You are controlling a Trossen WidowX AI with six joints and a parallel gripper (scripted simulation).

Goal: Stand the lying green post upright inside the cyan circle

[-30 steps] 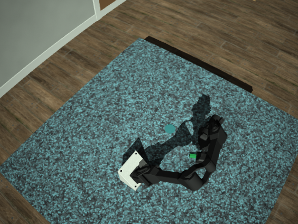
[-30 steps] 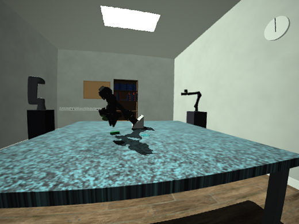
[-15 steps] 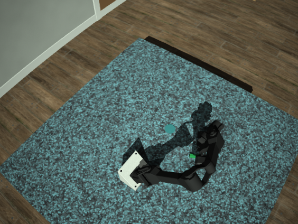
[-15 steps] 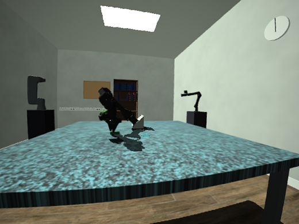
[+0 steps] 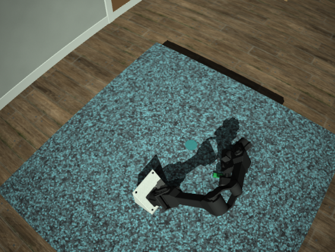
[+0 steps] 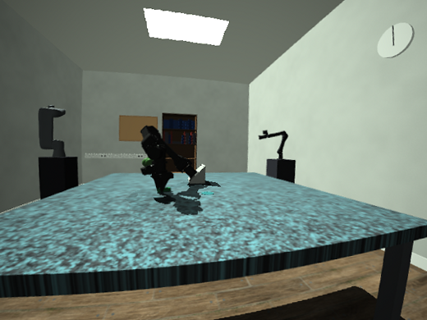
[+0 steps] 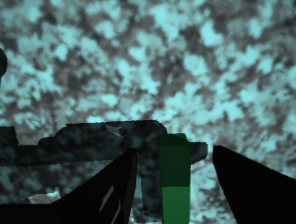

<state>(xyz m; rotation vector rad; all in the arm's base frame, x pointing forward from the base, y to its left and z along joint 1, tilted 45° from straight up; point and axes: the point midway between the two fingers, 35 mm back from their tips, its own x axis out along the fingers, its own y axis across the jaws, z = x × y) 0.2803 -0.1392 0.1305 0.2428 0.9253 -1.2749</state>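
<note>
Seen from above, the arm's white base (image 5: 146, 190) is sitting at the table's seven o'clock, the cyan circle (image 5: 190, 144) is waiting bare near the centre, and the gripper (image 5: 220, 175) is hanging over the green post (image 5: 215, 175) at about four o'clock from the circle, well apart from it. In the wrist view the post is lying flat on the speckled table (image 5: 89, 148) between the two dark fingers, which are standing apart and not visibly touching it. By appearances the grasp is only beginning; lifting, uprighting, placing and releasing are all remaining.
</note>
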